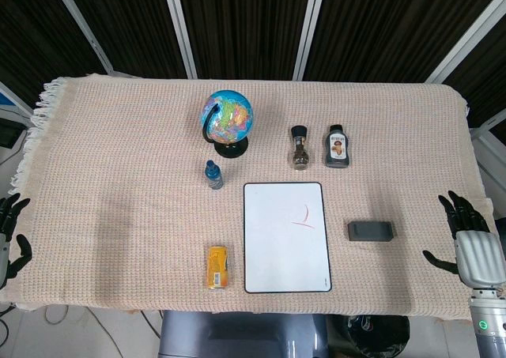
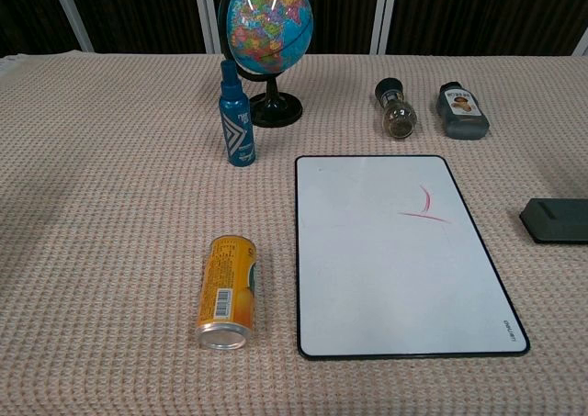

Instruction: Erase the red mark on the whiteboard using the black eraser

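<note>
- The whiteboard (image 1: pixel 286 237) is lying flat on the woven beige tablecloth (image 1: pixel 118 176), near the front edge of the table and a little right of centre.
- The red mark (image 1: pixel 303 217) is sitting in the upper right part of the board; in the chest view it is reading as a short curved stroke meeting a longer, nearly level one (image 2: pixel 424 208).
- The black eraser (image 1: pixel 370 231) is lying on the cloth just to the right of the whiteboard, apart from its edge, with nothing touching it; the chest view is cutting it off at the right border (image 2: pixel 556 219).
- The right hand (image 1: pixel 468 235) is hovering at the right edge of the table, well apart from the eraser, with its fingers spread and holding nothing.
- The left hand (image 1: pixel 11 230) is showing only partly at the far left edge of the head view; its dark fingers seem to be spread and empty, though most of the hand is out of frame.
- A yellow can (image 1: pixel 218 266) is lying on its side to the left of the whiteboard.
- A small blue spray bottle (image 2: pixel 236 115) is standing upright behind the can, just in front of a globe (image 1: pixel 228 119) on a black stand.
- A glass grinder (image 1: pixel 300 148) with a black top and a dark bottle (image 1: pixel 336 147) are lying side by side behind the board's far right corner.
</note>
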Motion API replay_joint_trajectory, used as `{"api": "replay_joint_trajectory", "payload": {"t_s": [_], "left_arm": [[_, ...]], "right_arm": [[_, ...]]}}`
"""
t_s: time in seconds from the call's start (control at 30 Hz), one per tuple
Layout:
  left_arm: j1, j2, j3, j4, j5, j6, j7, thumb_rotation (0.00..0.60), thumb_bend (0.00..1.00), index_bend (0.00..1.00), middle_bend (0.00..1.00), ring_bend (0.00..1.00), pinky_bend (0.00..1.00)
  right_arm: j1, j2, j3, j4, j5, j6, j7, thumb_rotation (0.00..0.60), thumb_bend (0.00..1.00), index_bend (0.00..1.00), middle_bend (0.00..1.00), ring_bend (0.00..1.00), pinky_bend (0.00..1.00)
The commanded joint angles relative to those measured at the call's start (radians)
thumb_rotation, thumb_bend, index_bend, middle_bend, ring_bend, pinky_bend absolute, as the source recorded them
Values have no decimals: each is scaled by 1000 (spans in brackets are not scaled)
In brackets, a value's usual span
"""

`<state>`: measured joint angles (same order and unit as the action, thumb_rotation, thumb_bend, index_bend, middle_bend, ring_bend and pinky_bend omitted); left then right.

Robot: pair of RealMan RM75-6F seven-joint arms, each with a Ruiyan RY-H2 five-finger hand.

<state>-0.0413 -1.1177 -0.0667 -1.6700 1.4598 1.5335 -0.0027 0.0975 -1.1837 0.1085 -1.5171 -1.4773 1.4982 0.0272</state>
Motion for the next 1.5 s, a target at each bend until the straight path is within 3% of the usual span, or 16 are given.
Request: {"api": "replay_joint_trajectory", "payload": {"t_s": [0.03,0.9,1.23,1.5], "left_arm": [[0,0,0,0,0,0,0,600,749,121,44,0,0],[-1,-1,0,-2,0,-1,2,600,749,121,44,0,0],[-4,-4,-3,-4,-7,-6,12,600,749,121,44,0,0],[-5,0,-4,-10,-12,-10,12,600,749,121,44,0,0]], "right_arm": [[0,0,0,-1,1,0,0,600,29,0,0,51,176],[3,15,-12,-18,6,-31,8,600,29,0,0,51,176],[63,122,-34,-103,30,-205,101,600,29,0,22,77,176],[177,199,-27,-157,109,-458,127,600,28,0,39,83,176]]}}
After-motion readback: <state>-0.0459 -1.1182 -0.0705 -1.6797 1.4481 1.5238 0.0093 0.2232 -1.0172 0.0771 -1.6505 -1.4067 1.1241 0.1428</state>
